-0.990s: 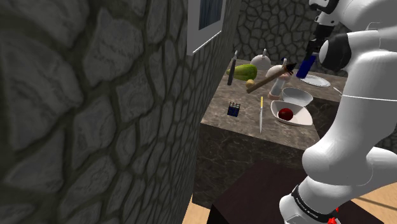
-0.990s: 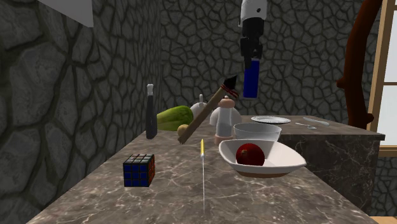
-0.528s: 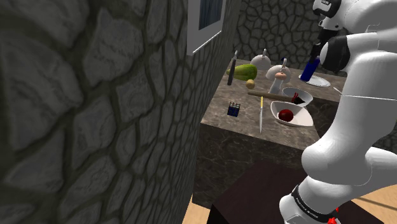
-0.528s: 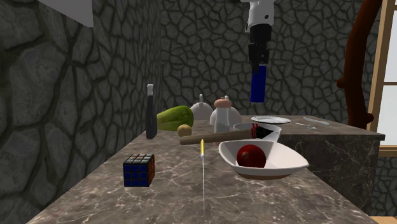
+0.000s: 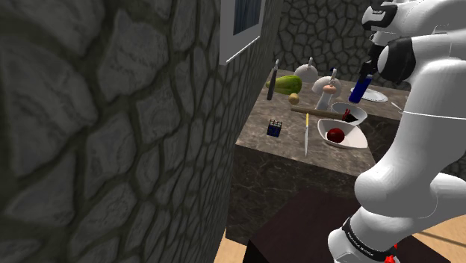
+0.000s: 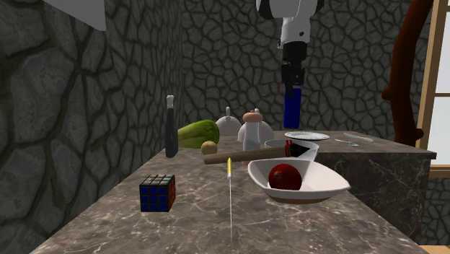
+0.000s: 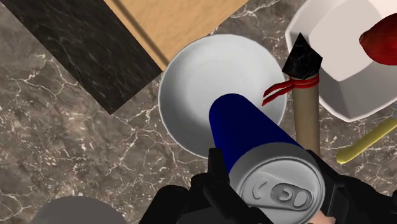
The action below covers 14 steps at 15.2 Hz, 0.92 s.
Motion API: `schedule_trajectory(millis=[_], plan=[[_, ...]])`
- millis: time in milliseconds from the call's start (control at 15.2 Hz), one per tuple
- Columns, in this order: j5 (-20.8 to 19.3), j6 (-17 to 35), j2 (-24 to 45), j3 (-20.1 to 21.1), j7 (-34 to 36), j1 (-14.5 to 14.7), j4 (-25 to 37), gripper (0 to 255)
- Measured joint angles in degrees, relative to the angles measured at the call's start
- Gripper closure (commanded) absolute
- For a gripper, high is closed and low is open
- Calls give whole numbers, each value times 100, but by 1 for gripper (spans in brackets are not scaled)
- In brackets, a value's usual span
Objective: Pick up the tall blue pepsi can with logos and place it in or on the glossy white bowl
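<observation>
A tall blue can (image 6: 290, 108) with a silver top hangs upright in the air, my gripper (image 6: 293, 81) shut on its upper end. In the wrist view the fingers (image 7: 216, 167) clasp the can (image 7: 251, 137) just below its lid. Straight under it lies a round white bowl (image 7: 200, 95). That bowl (image 6: 292, 149) stands on the marble counter, with the dark tip of a wooden stick (image 6: 238, 156) resting beside it. The shoulder view has the can (image 5: 359, 88) above and behind the bowl (image 5: 348, 113).
An angular white dish (image 6: 317, 189) holding a red apple (image 6: 284, 176) sits in front of the bowl. A flat plate (image 6: 306, 136), white shaker figure (image 6: 251, 131), green squash (image 6: 198, 133), black bottle (image 6: 170, 127), puzzle cube (image 6: 157, 193) and thin yellow-tipped utensil (image 6: 229, 195) share the counter.
The wooden stick dropped from a tilted pose to lie flat with its tip beside the round bowl. My gripper carried the can toward the second exterior view's right and lowered it.
</observation>
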Motion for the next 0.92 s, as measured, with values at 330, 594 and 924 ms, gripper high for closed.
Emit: schedule_trajectory(millis=[330, 594, 924], plan=[[-13, 399, -37, 9, -7, 61, -436, 255], [-38, 752, -108, 15, -6, 128, -858, 255], [-31, 841, -97, 17, -17, 129, -936, 255]])
